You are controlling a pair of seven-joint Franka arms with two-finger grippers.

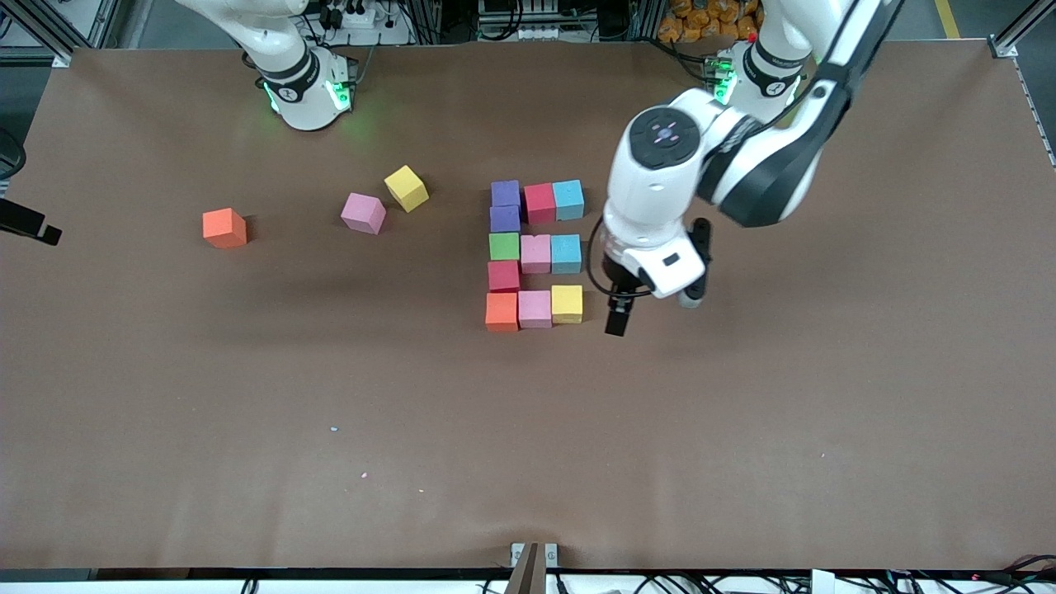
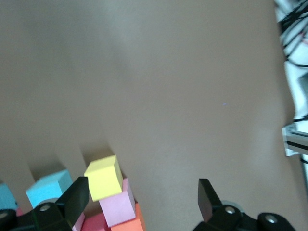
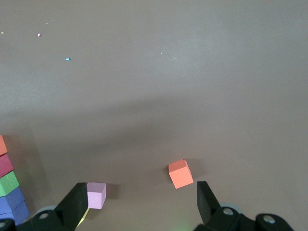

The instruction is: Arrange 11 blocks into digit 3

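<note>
Several blocks sit packed in a three-column cluster mid-table: purple (image 1: 505, 193), crimson (image 1: 539, 203) and light blue (image 1: 568, 200) farthest from the front camera, then green (image 1: 504, 246), and orange (image 1: 501, 311), pink (image 1: 535, 308) and yellow (image 1: 567, 304) nearest. My left gripper (image 1: 654, 309) hangs open and empty just beside the yellow block (image 2: 103, 177), toward the left arm's end of the table. In the left wrist view the left gripper (image 2: 143, 197) has the yellow, pink and orange blocks showing between its fingers. My right gripper (image 3: 142, 202) is open and empty, high over the table; that arm waits.
Three loose blocks lie toward the right arm's end: orange (image 1: 224, 228), pink (image 1: 364, 213) and yellow (image 1: 406, 188). The right wrist view shows the orange (image 3: 180, 173) and pink (image 3: 96, 195) ones. A black object (image 1: 29, 223) juts in at the table's edge.
</note>
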